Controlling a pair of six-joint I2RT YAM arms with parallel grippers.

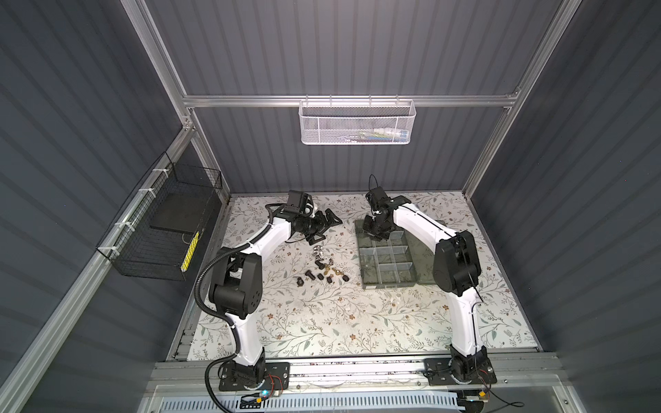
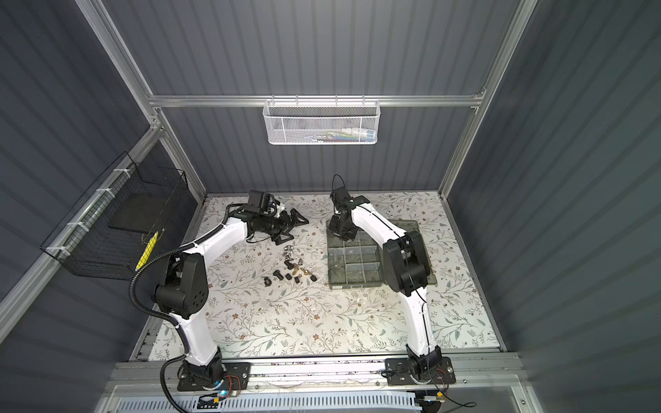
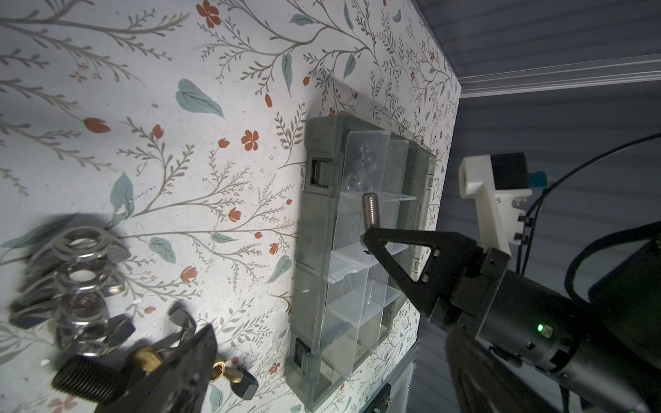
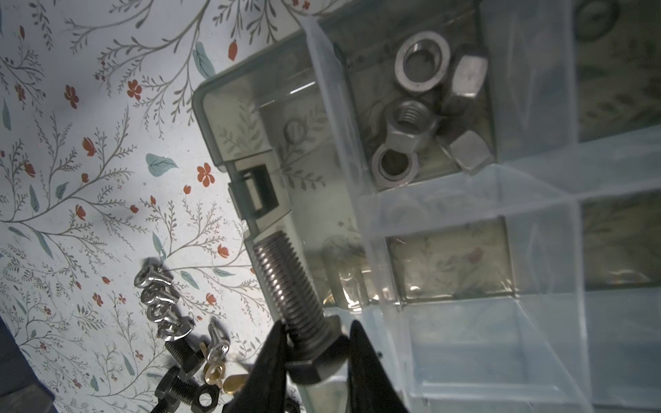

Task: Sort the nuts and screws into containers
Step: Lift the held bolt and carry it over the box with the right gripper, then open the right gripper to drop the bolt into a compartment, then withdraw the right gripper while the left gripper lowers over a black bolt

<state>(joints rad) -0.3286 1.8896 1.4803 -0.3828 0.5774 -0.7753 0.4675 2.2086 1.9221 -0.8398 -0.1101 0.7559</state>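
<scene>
Status: sorting is begun, well short of complete

Right gripper (image 4: pixel 314 354): fingers clamped on the head end of a silver bolt (image 4: pixel 286 286). It holds the bolt over the far end of the organiser box (image 1: pixel 372 282), shank pointing out past the fingertips; not yet released.

Left gripper (image 1: pixel 325 227): fingers wide apart, holding nothing, hovering just beyond the unsorted pile.

Done: one far compartment (image 4: pixel 490 107) holds several silver nuts (image 4: pixel 422 118). The other compartments in view appear empty, though the clear dividers blur some of them.

Left: a cluster of loose pieces (image 1: pixel 318 268) lies on the floral mat (image 1: pixel 322 321) between the arms, beside the box and apart from it. It includes shiny silver nuts, black bolts and nuts, and a few brass pieces.

Judgement: most of the work remains
</scene>
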